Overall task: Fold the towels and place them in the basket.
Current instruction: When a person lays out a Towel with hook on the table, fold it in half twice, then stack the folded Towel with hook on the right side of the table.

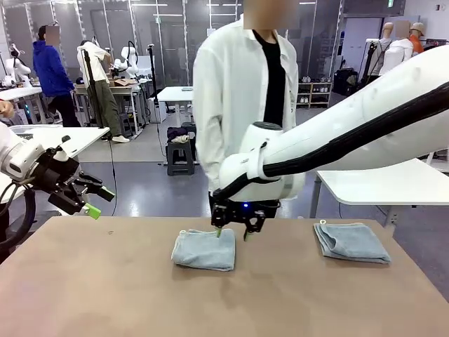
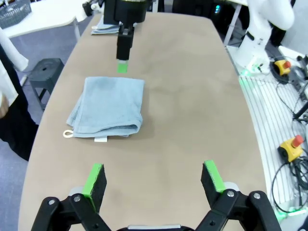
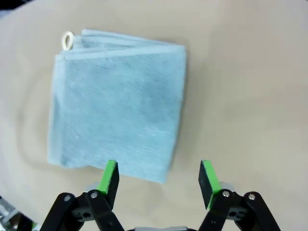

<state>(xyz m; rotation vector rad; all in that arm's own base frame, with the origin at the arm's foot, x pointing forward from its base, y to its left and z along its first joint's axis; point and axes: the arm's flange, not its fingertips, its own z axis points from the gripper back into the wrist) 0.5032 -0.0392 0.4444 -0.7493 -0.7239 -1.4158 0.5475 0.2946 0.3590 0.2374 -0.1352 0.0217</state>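
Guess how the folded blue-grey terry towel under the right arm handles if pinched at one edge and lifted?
The folded light blue-grey terry towel is probably floppy: soft stacked layers show at its edge, so a one-edge pinch may let it droop or unfold. It likely weighs little. The pile looks grippy, so it should drag on the tan table rather than slide.

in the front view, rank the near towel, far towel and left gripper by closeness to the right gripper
1. near towel, directly under the right gripper, mid-table
2. far towel, on the table's right side
3. left gripper, above the left edge
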